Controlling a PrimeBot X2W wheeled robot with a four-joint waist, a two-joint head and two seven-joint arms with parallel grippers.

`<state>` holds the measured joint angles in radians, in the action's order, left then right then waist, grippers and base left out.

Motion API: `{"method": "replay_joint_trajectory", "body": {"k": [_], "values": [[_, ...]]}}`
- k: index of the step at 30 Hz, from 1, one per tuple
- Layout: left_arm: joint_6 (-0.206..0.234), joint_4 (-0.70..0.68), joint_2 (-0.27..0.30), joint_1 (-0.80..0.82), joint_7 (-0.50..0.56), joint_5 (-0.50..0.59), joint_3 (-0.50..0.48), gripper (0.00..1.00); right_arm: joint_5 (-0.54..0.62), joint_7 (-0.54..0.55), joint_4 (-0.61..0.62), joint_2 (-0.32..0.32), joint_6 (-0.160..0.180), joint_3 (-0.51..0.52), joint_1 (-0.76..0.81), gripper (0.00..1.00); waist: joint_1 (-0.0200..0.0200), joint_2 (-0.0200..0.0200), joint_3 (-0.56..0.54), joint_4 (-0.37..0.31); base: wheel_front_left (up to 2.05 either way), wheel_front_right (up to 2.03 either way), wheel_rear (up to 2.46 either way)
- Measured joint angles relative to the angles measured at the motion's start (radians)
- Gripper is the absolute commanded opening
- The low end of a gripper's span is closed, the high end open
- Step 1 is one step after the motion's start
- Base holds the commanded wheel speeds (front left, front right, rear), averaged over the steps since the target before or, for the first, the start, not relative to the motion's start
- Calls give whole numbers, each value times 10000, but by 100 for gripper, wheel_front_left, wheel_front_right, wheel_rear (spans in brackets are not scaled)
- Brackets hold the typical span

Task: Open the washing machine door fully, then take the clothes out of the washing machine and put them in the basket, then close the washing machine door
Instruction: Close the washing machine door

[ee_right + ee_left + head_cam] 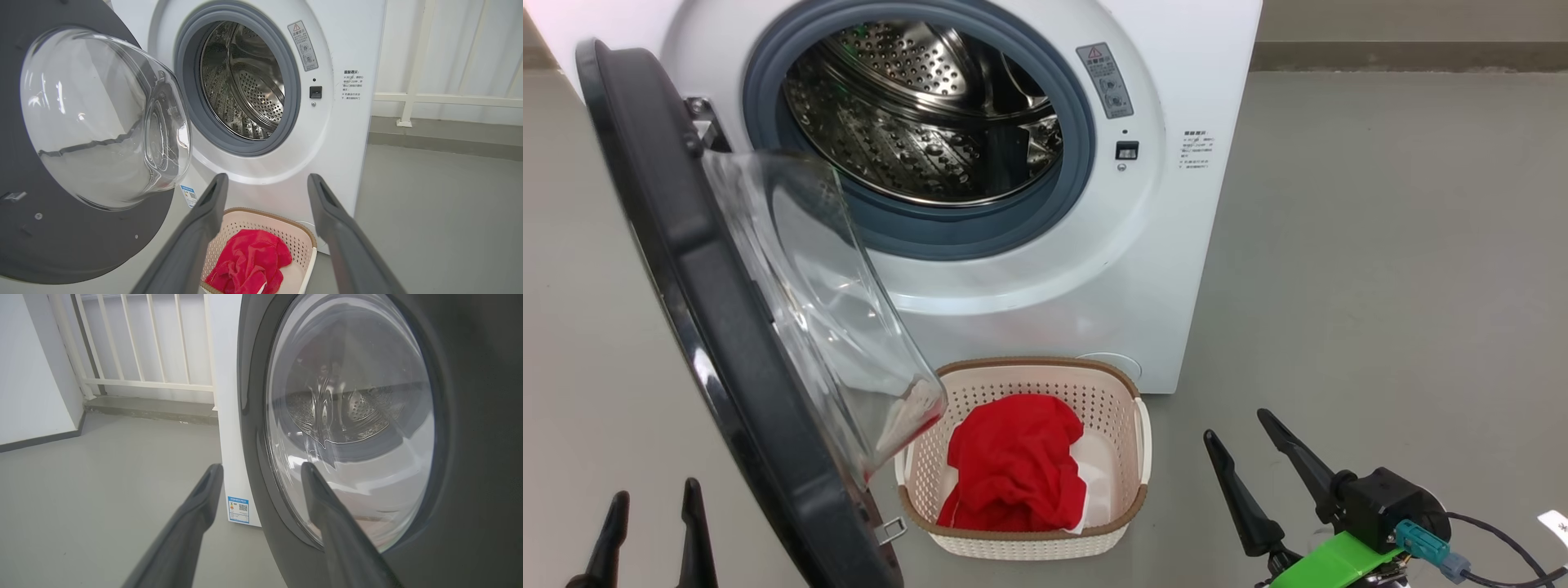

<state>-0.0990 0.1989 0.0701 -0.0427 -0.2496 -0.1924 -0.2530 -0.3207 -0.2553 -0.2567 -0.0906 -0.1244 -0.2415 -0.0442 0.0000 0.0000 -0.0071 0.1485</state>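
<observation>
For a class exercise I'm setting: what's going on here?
Unloading is nearly done at the washing machine. The washing machine door stands wide open, the drum looks empty, and the red clothes lie in the basket on the floor. The left gripper and right gripper are open, holding nothing. Only closing the door is left.

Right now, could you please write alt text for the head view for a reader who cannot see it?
Red clothes lie in the basket on the floor before the washing machine, whose drum looks empty. The washing machine door stands open at left; the left gripper and right gripper sit low, jaws open.
</observation>
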Motion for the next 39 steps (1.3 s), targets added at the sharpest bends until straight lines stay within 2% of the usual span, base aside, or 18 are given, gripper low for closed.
{"method": "replay_joint_trajectory", "body": {"k": [14, 15, 17, 18, 20, 21, 23, 25, 27, 34, 36, 39], "values": [[-163, 146, -171, -1, 0, 259, -75, 100, 0, 0, -23, 0, 0, -23, 1, 100, 0, 0, -89, 63, 0, 0, 0], [-173, 157, -171, -1, 0, 261, -75, 97, 0, 0, -23, 0, 0, -23, 2, 100, 0, 0, -89, 64, 0, 0, 0], [-173, 169, -171, -1, 0, 270, -73, 70, -2, 0, -25, 0, 0, -23, 2, 100, 0, 0, -90, 64, 0, 0, 0], [-174, 165, -173, -1, 0, 267, -73, 50, -2, 0, -27, 0, 0, -23, 2, 100, 0, 0, -93, 65, 0, 0, 0], [-234, 161, -174, 0, 0, 240, -73, 20, -2, 0, -31, 0, 0, -23, 2, 100, 0, 0, -101, 73, 0, 0, 0], [-247, 136, -178, 3, 0, 123, -73, 0, -2, 0, -33, 2, 0, -23, 2, 100, 0, 0, -105, 77, 0, 0, 0], [-249, 73, -186, 16, 0, -314, -94, 0, -2, 0, -46, 0, 0, -25, 2, 100, 0, 0, -122, 83, 0, 0, 0], [-249, 50, -217, 59, 8, -1164, -157, 0, -2, 0, -56, 0, 0, -25, 3, 100, 0, 0, -143, 87, 0, 0, 0], [-251, -58, -240, 241, 316, -2502, -228, 0, -2, 0, -65, 0, 0, -25, 5, 100, 1, 0, -168, 95, 0, 0, 0], [-228, -1475, -311, 912, 2527, -7555, -681, 0, -2, 0, -71, 6, 0, -46, 9, 100, 0, 0, -195, 57, 0, 0, 0], [-4, -1902, -311, 961, 3352, -8949, -836, 0, -2, 0, -71, 10, 0, -50, 9, 100, 0, 0, -186, 33, 0, 0, 0], [792, -2644, -320, 1155, 4679, -10916, -907, 0, -2, 0, -69, 13, -2, -48, 10, 100, 0, 0, -171, -6, 0, 0, 0]]}}
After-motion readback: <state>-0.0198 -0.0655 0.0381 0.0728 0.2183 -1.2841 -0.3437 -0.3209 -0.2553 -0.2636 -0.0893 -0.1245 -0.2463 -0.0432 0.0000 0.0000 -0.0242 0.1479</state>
